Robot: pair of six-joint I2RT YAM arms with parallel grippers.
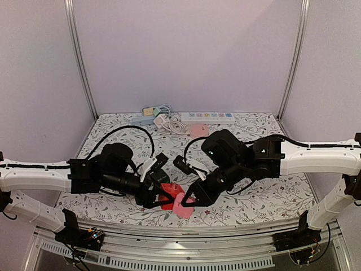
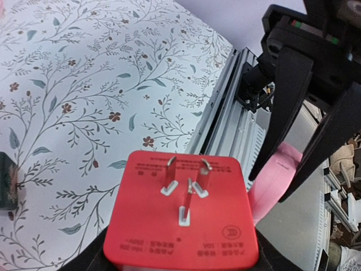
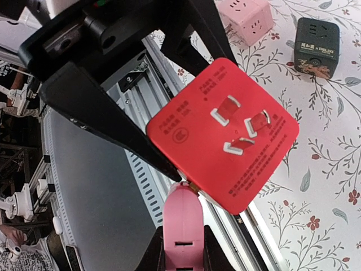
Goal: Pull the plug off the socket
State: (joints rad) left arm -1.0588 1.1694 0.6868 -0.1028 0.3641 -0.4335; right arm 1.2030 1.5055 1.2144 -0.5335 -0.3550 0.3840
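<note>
The left end effector [image 1: 159,195] grips the red cube socket [image 2: 180,226], jaws partway open, above the near edge of the surface [image 2: 84,84]. The right end effector [image 3: 181,251] pinches the pink plug [image 3: 182,217], which touches the socket's side

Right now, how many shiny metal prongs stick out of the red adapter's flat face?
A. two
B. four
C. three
C: the left wrist view shows three metal prongs standing up from the face of the red adapter, two side by side and one below them, and the right wrist view shows the same three.
</note>
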